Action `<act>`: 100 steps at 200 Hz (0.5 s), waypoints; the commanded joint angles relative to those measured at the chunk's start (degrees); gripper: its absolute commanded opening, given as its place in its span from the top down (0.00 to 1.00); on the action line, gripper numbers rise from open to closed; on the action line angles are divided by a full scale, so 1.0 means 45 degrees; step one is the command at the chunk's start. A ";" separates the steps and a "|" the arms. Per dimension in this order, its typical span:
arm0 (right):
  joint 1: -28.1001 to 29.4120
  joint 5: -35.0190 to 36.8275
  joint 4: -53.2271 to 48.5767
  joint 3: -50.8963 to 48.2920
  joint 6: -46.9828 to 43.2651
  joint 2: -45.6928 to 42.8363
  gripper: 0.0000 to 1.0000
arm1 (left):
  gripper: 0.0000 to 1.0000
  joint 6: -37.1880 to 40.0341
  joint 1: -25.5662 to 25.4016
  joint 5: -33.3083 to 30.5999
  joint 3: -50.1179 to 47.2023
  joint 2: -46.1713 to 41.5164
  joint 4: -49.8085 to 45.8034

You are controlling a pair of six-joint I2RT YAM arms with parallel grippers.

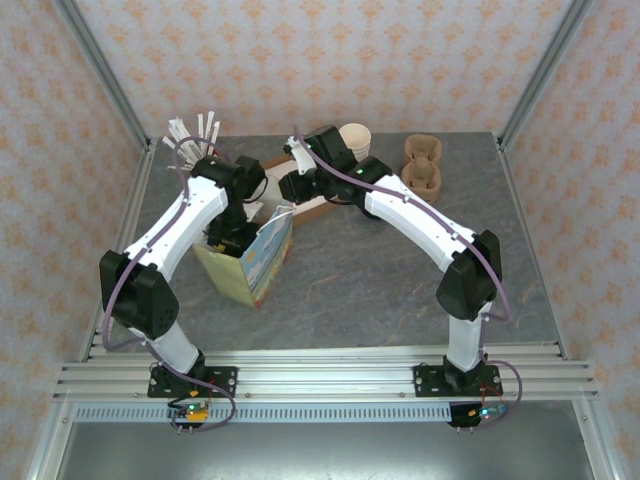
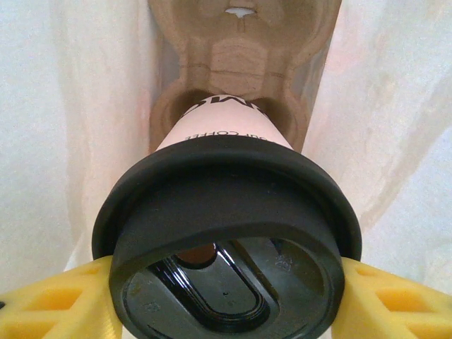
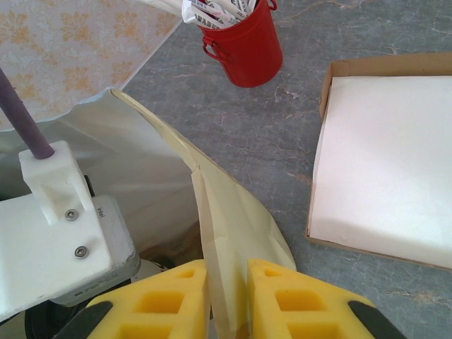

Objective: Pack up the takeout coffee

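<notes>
Grey marbled tabletop (image 1: 400, 260), orange-patterned wallpaper walls (image 1: 330, 60) all round. My left gripper (image 2: 226, 305) is clamped on the small cream paper coffee cup with a round black plastic lid (image 2: 226, 138), inside the cream paper bag (image 1: 255, 262) at 9 o'clock on the table. Left wrist cam catches the cup's base in a brown pulp carrier (image 2: 240, 42). Right wrist cam has my right gripper (image 3: 227, 296) pinching the bag's edge, a small red bucket (image 3: 244, 46) at 12 o'clock and a flat cardboard box of white sheets (image 3: 388, 162) at 3.

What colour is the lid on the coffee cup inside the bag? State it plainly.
The lid is black, seen best in the left wrist view.
</notes>
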 commanded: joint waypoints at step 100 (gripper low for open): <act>0.0115 0.0269 -0.0628 0.0192 -0.0115 0.0248 0.79 | 0.70 0.0404 0.0132 0.0107 -0.0350 0.0013 0.0000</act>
